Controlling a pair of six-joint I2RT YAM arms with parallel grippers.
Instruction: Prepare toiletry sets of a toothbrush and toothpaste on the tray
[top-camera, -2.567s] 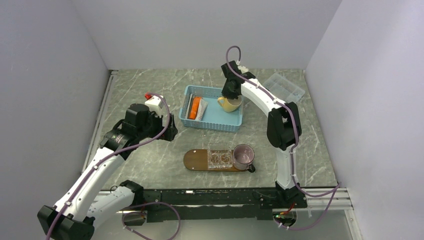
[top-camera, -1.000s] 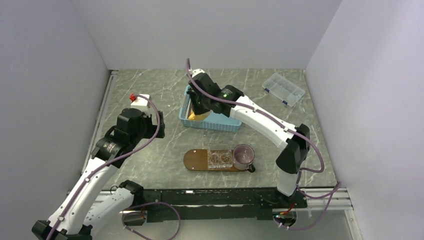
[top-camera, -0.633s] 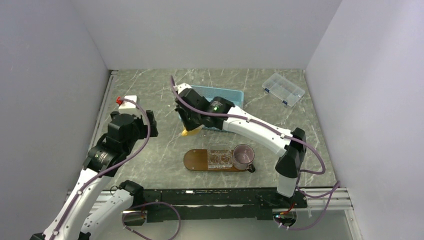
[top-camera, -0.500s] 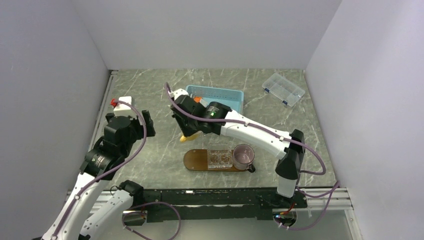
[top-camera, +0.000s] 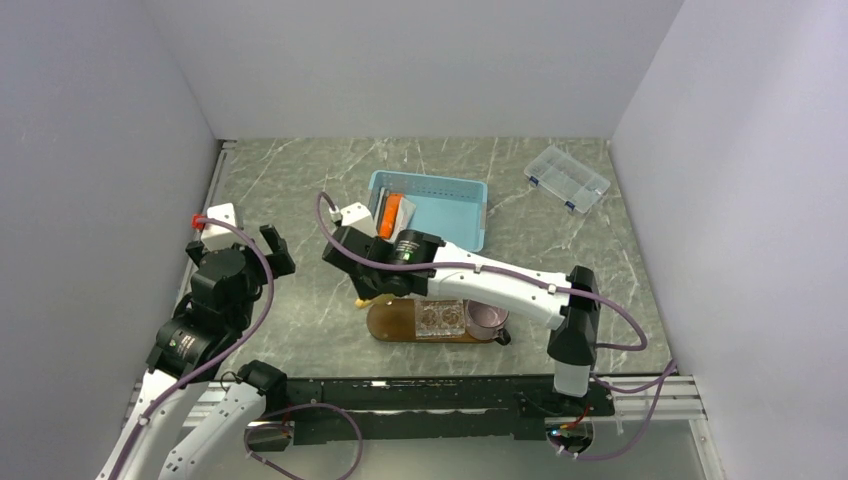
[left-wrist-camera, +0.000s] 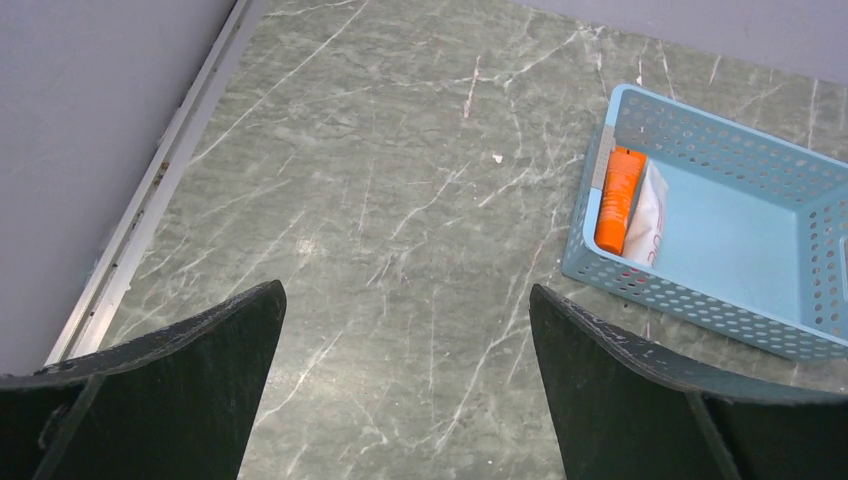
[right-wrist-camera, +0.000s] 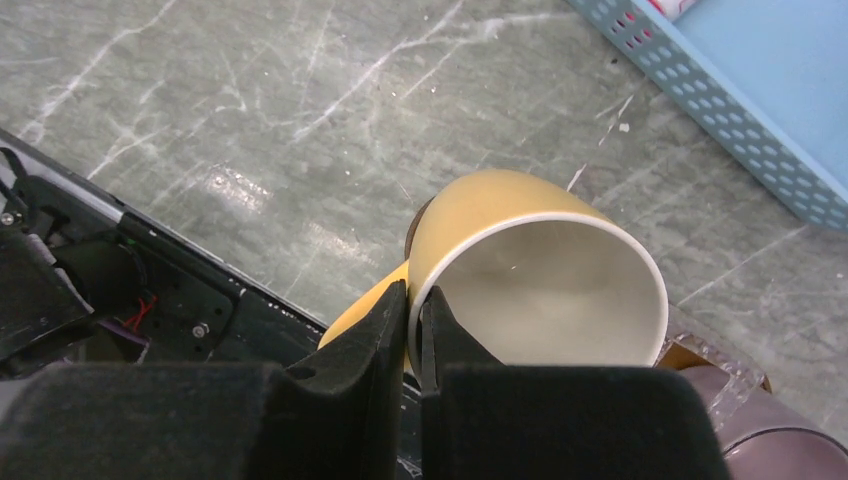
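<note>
My right gripper (right-wrist-camera: 415, 300) is shut on the rim of a yellow cup (right-wrist-camera: 480, 215), one finger inside and one outside. It holds the cup (top-camera: 363, 298) tilted just above the left end of the dark wooden tray (top-camera: 392, 322). An orange toothpaste (left-wrist-camera: 620, 185) and a white toothpaste (left-wrist-camera: 648, 215) lie at the left end of the blue basket (left-wrist-camera: 690, 310). Beside the orange tube a thin grey strip (left-wrist-camera: 600, 168) runs along the basket wall; I cannot tell whether it is a toothbrush. My left gripper (left-wrist-camera: 405, 290) hangs open over bare table, left of the basket.
A clear glass (top-camera: 440, 318) and a purple mug (top-camera: 487, 320) stand on the tray's middle and right end. A clear compartment box (top-camera: 567, 178) lies at the back right. Grey walls close in the table on three sides.
My right arm lifted the yellow cup out of the basket and swung it left and toward me to the tray's left end. My left arm drew back toward the left wall, still open.
</note>
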